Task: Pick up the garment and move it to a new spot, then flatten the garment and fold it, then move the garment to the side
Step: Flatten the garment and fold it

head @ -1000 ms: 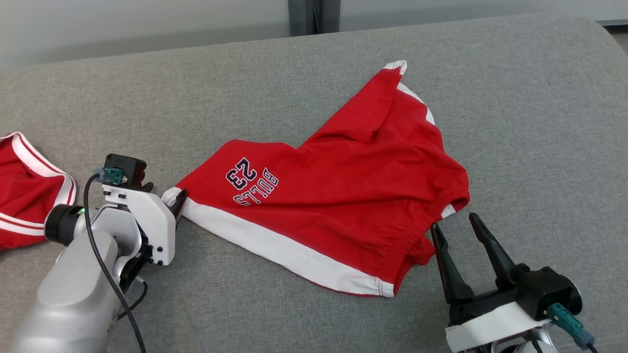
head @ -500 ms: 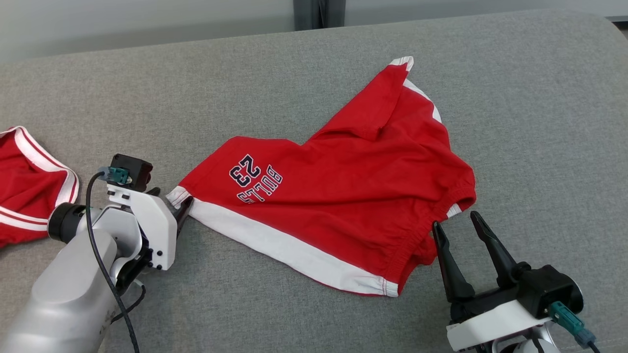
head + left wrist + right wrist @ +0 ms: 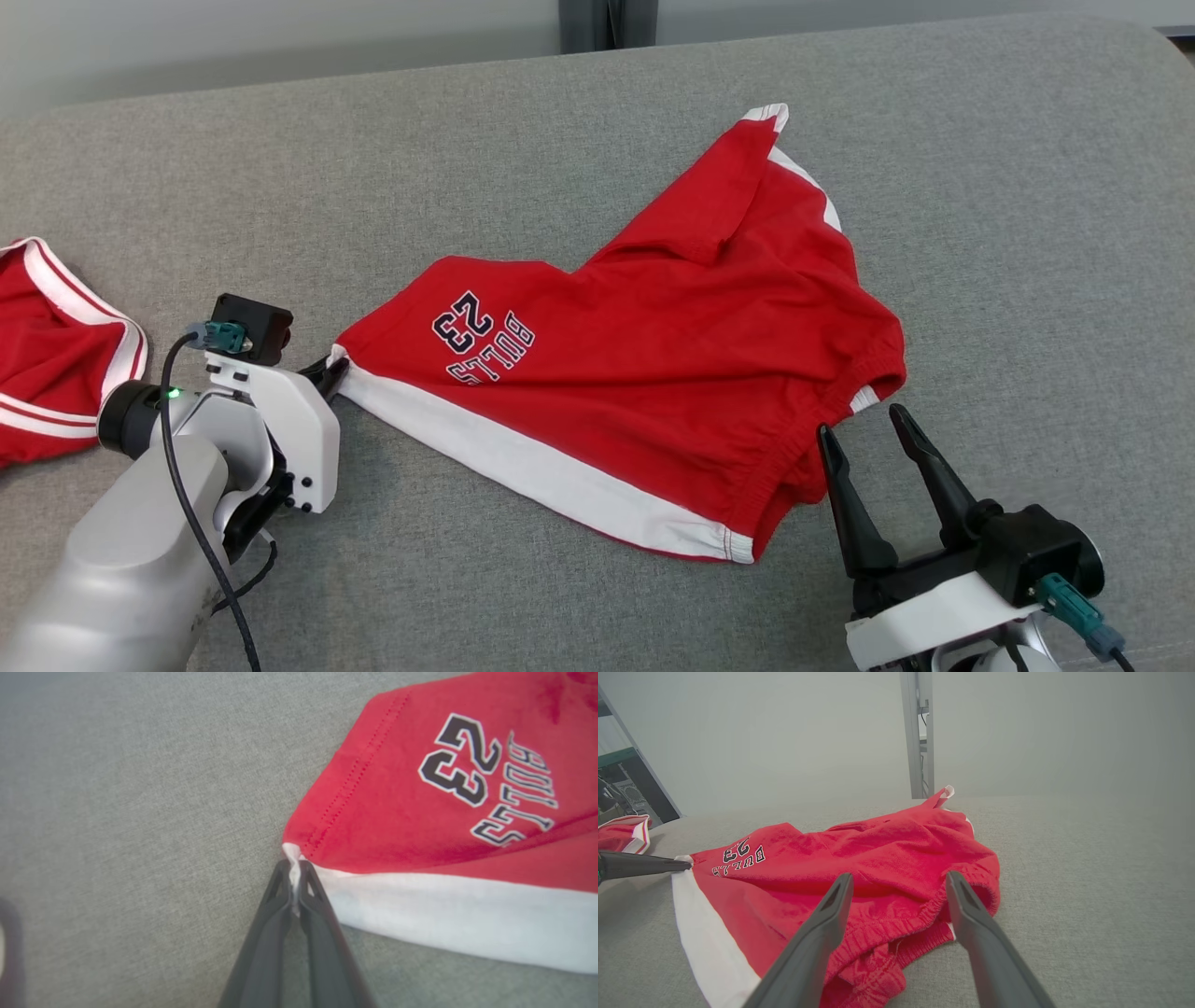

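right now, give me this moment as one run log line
left gripper: shut on shorts hem corner | right gripper: open near waistband | shorts: rumpled on grey surface

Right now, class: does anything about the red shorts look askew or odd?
Yes. The red shorts lie crooked and rumpled: one leg folds over at the far side, the waistband bunches beside the open right gripper, the left gripper pinches a hem corner.

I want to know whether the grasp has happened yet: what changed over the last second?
The left gripper, open at the shorts' white hem corner a moment ago, has closed on that corner and now pinches it. The right gripper stayed open by the waistband, and the rest of the shorts lie as before.
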You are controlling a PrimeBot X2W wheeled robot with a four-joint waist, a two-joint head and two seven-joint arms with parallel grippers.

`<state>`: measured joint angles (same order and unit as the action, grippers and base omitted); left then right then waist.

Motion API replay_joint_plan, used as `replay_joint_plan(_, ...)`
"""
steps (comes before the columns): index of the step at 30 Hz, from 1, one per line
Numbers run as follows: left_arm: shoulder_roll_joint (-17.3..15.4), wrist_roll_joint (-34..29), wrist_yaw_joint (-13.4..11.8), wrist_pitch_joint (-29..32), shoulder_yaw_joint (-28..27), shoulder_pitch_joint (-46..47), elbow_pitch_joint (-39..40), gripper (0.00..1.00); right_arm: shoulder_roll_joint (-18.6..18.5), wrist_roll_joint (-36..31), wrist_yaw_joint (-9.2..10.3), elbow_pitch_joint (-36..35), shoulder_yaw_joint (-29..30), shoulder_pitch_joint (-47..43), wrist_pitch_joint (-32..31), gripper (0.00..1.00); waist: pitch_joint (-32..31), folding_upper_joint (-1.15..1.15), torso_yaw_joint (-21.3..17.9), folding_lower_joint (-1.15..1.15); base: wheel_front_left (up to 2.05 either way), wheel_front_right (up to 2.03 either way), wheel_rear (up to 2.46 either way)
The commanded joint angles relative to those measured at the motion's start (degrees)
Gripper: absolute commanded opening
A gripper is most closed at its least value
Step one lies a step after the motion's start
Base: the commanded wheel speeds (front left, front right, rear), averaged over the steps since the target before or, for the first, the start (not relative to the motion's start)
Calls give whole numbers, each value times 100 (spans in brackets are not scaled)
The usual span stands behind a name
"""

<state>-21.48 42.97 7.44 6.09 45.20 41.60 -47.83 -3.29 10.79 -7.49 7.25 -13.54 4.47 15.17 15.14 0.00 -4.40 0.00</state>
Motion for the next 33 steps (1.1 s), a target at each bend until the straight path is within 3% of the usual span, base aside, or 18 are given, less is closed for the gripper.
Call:
replay_joint_plan(1,-32,45,5,-51,34,87,-59,0,-30,3,-2,20,-23,36,7,100,1,0,-6,0,0,0,0)
replay_joint_plan(8,-15,170,5,-223,240,196,-262,0,-123,103,-2,8,-169,-152,7,100,-57,0,-29,0,0,0,0)
replay_joint_plan(19,289,442,6,-557,445,-53,-668,0,-429,306,-2,-43,-612,-649,7,100,-464,0,-52,0,0,0,0)
replay_joint_plan(33,5,953,5,-274,713,-77,-711,0,-518,1002,-2,434,-1417,-403,-475,100,-645,0,-231,0,0,0,0)
